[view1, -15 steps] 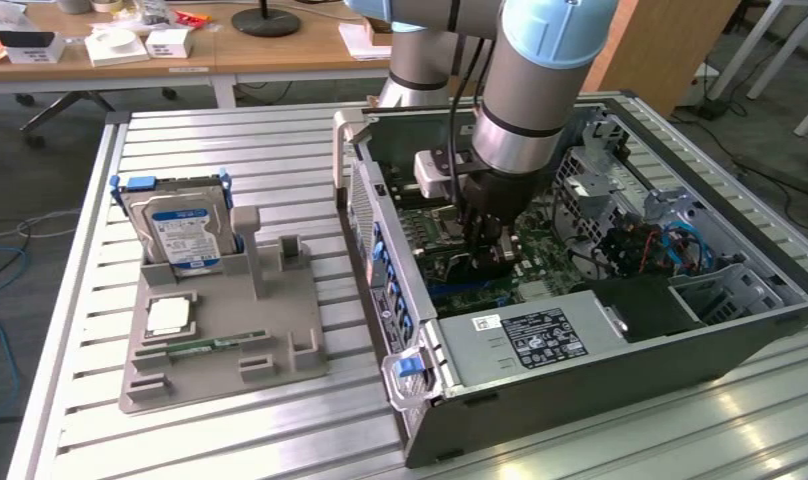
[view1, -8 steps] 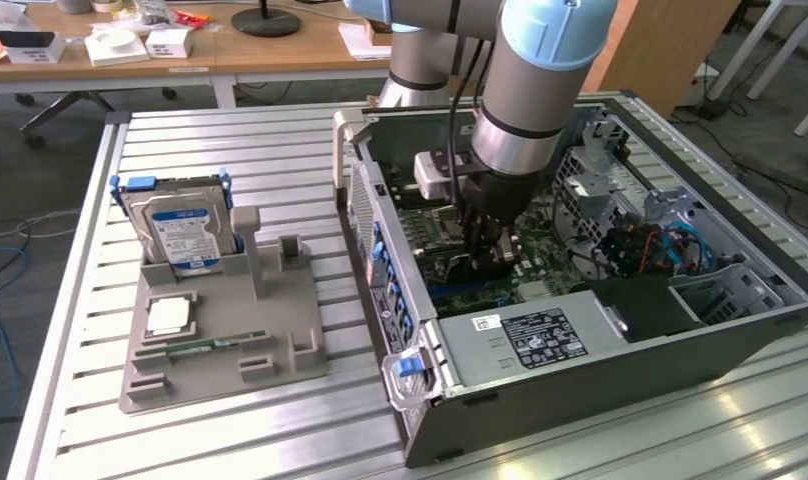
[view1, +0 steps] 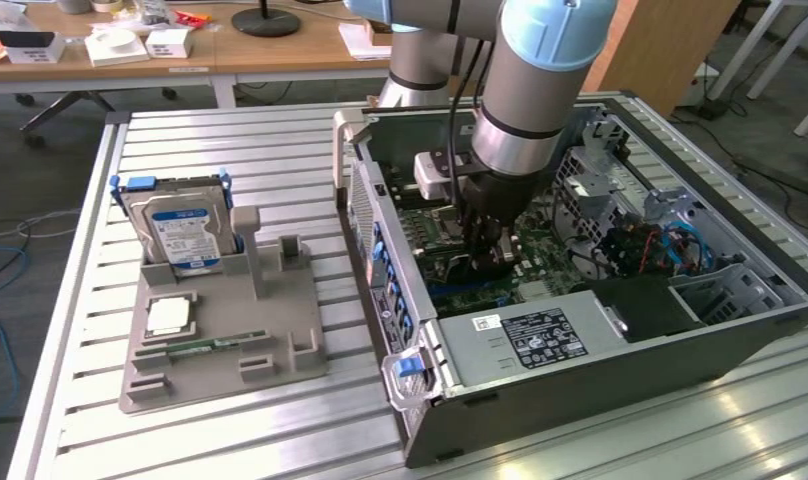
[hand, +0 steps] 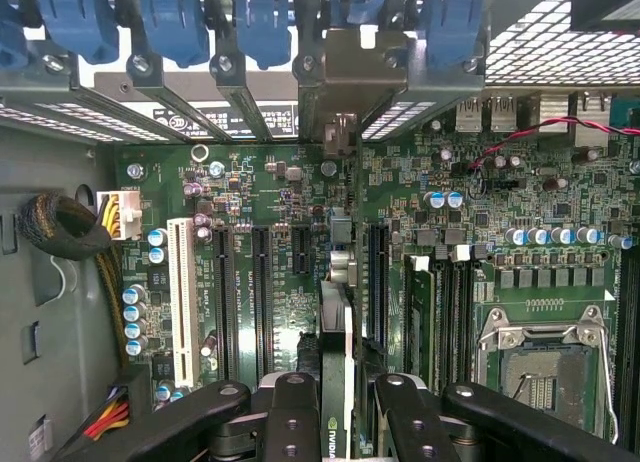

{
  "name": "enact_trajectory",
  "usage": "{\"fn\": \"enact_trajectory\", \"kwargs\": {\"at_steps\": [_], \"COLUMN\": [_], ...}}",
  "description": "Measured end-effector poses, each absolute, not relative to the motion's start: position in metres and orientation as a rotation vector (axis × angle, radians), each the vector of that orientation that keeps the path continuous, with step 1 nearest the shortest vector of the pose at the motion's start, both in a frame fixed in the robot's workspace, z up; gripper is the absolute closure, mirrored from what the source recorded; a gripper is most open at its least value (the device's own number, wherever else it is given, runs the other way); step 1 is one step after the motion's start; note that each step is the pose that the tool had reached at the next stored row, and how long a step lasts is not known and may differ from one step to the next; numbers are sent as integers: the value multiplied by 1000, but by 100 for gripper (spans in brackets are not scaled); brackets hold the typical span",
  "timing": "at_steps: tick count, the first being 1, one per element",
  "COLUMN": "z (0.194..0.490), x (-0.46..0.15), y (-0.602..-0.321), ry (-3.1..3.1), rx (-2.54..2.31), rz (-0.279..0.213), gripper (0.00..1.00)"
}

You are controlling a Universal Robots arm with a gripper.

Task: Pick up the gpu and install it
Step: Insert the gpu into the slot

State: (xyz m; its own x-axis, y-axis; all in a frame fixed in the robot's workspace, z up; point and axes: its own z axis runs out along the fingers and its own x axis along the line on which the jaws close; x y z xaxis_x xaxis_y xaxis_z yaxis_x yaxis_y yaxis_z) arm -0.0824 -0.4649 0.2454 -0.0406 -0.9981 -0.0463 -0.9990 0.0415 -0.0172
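Your jaws are clamped on the gpu (hand: pixel 337 357), a thin, dark circuit card with a silver metal bracket at one end, which you hold edge-on between the two black fingers (hand: pixel 290 417) at the lower centre of the wrist view. The card's long axis runs straight up the frame from the gripper (hand: pixel 335 422), its bracket end pointing toward the row of blue plastic slot latches (hand: pixel 262 22) along the top. It hangs just above the green motherboard (hand: pixel 500 197), in line with the black expansion slots (hand: pixel 262 292) at centre frame; I cannot tell whether its edge already touches one. The white slot (hand: pixel 181 297) lies to the left, the silver processor socket (hand: pixel 545 357) at lower right.

In the exterior view, the gripper (view1: pixel 487 262) reaches down into the open dark-grey computer case (view1: pixel 764 330) at centre right. At left on the slatted metal worktop (view1: pixel 244 140), a grey holder tray (view1: pixel 291 355) carries the silver hard drive (view1: pixel 181 233).
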Motion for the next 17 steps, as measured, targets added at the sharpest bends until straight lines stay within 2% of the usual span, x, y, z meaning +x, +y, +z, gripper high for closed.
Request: {"fn": "enact_trajectory", "kwargs": {"at_steps": [17], "z": [243], "x": [-82], "y": [-465], "ry": [2234], "rx": [-2143], "rz": [31], "gripper": [74]}}
